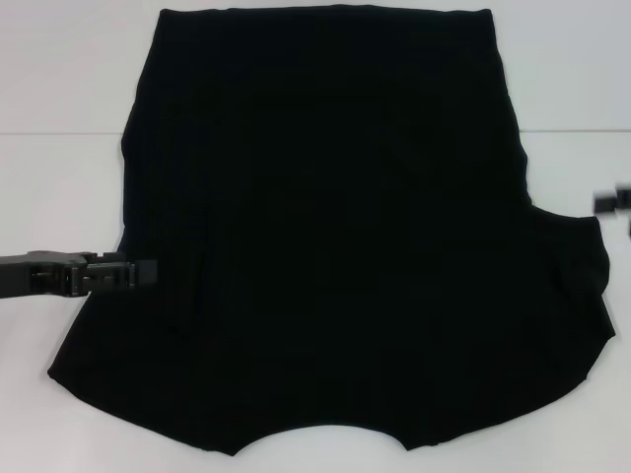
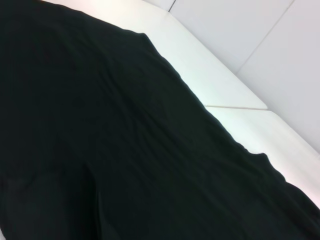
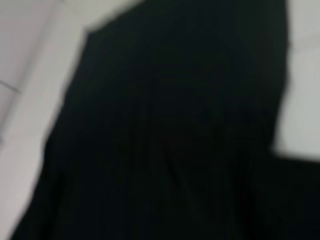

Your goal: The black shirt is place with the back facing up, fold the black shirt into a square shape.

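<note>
- While the shirt (image 1: 345,227) lay spread flat across the white surface (image 1: 59,89), it covered most of the middle of the head view, its straight hem at the far edge and its curved neckline at the near edge.
- On the robot's right, one short sleeve flared out to the side; on the left, the cloth ran down in a smoother slanted edge to a near corner.
- A faint vertical crease showed in the fabric near the left edge, close to where the left arm reached in.
- From the left side the left pincer (image 1: 148,273) came in low and level, its tip right at the shirt's left edge, dark against dark, so I could not tell whether its fingers were open or closed, nor whether they held any cloth.
- At the far right border the right pincer (image 1: 613,200) barely showed, just off the shirt's right sleeve and over bare surface; too little of it was visible to tell its state.
- Seen from the left wrist, the shirt (image 2: 125,150) filled most of the frame, with the white surface (image 2: 225,75) beyond its edge.
- Seen from the right wrist, the shirt (image 3: 170,140) again filled the frame, blurred, with white surface at the corners.
</note>
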Action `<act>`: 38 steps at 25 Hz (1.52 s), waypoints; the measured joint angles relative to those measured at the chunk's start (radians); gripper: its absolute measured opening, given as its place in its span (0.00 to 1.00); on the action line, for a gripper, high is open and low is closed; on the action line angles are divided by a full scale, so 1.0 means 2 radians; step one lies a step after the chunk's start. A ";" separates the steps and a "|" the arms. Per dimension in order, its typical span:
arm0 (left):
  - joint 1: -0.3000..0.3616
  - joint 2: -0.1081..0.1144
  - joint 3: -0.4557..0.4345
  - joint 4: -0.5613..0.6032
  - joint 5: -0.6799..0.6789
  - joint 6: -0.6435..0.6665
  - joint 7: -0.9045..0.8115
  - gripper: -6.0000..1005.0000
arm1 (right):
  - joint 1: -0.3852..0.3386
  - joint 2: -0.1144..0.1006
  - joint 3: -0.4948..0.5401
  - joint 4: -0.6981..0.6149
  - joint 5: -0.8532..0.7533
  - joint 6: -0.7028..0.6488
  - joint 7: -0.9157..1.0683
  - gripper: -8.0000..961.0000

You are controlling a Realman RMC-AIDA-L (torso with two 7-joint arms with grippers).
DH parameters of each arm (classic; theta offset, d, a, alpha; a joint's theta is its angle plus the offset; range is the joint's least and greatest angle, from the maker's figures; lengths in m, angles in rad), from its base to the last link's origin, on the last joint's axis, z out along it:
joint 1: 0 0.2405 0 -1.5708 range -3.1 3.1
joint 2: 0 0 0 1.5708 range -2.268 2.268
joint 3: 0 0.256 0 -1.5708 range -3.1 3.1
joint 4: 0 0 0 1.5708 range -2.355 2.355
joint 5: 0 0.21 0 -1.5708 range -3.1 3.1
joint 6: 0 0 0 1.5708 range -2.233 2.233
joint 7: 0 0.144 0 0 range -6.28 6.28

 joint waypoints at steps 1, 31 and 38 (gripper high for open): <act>-0.001 0.000 0.000 0.000 0.000 -0.003 0.000 0.73 | -0.001 -0.002 0.001 -0.002 -0.016 -0.009 0.005 0.86; -0.011 -0.002 0.000 -0.020 -0.001 -0.027 -0.003 0.73 | -0.010 0.032 -0.003 0.028 -0.102 0.058 0.012 0.51; -0.010 -0.002 0.000 -0.020 -0.001 -0.027 -0.003 0.73 | 0.002 0.034 -0.009 0.041 -0.102 0.081 0.021 0.48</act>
